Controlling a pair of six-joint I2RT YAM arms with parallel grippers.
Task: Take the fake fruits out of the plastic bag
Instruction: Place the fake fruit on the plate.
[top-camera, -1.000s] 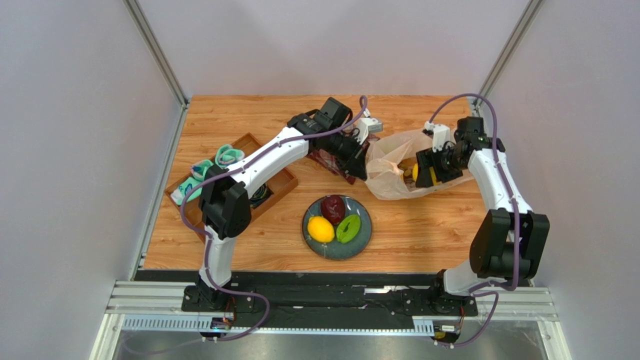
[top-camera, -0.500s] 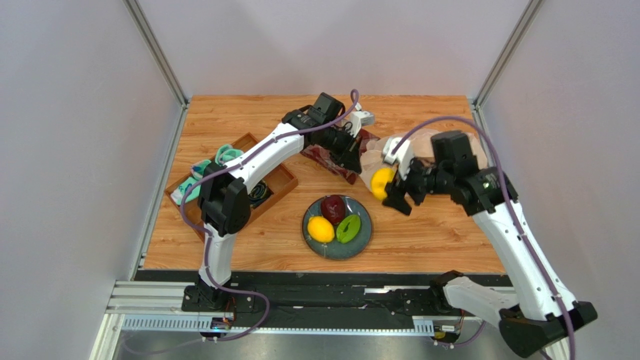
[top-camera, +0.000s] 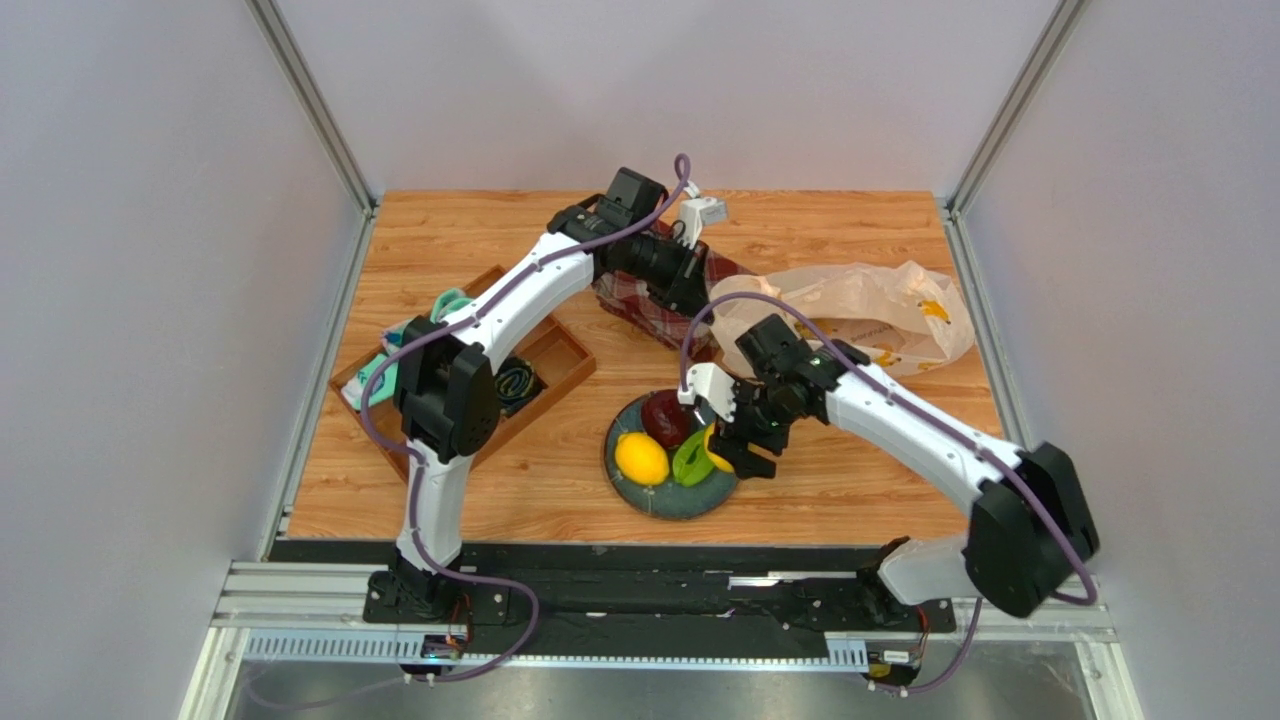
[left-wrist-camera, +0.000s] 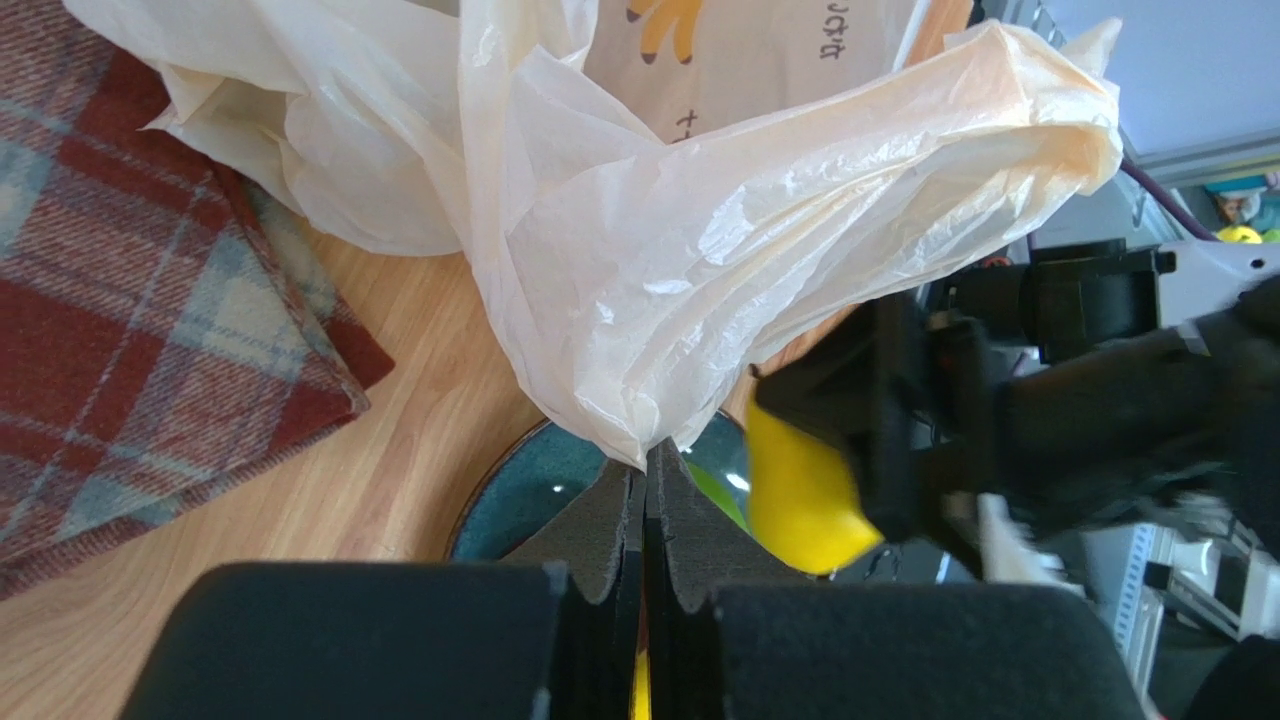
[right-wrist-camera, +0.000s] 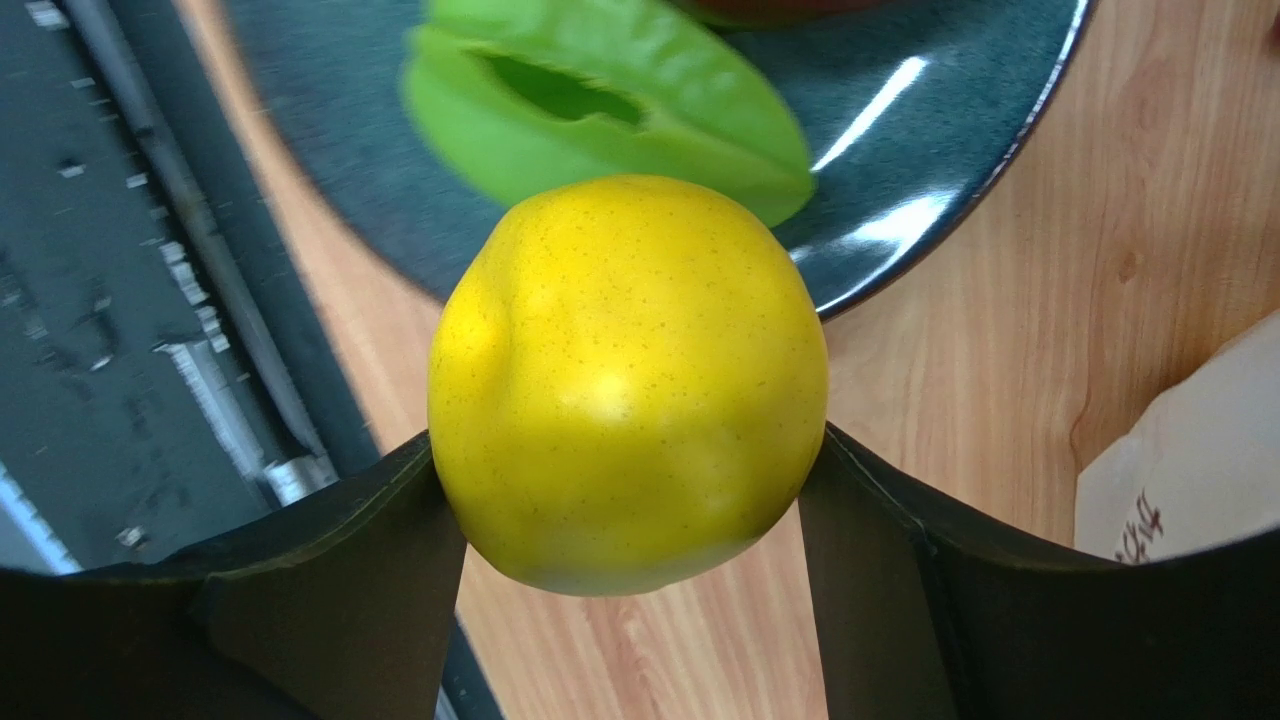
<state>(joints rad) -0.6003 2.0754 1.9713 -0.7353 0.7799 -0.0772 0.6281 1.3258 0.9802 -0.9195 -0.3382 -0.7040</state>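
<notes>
- Farthest left, a wooden tray (top-camera: 564, 365) is sitting on the desk (top-camera: 872, 480), carrying coiled teal and black items (top-camera: 514, 381).
- Next, a red plaid cloth (left-wrist-camera: 135, 300) is lying toward the back of the desk, partly under the left arm.
- Just right of the cloth, the left tool (left-wrist-camera: 646, 503) is pinching a thin fold of the plastic bag (left-wrist-camera: 721, 255), with its jaws pressed fully together on the film.
- Nearer the arms, a dark plate (top-camera: 649, 506) is resting at the desk's middle, holding a yellow lemon (top-camera: 642, 459), a dark red round fruit (top-camera: 666, 417) and a green piece (top-camera: 691, 462).
- Over the plate's near-right rim, the right tool (right-wrist-camera: 628, 465) is gripping a round yellow fruit (right-wrist-camera: 628, 330) with its fingers spread wide around it. It is hovering just beside the green piece.
- Farthest right, the rest of the bag is lying crumpled on the back of the desk. I cannot tell whether more fruit is sitting inside.
</notes>
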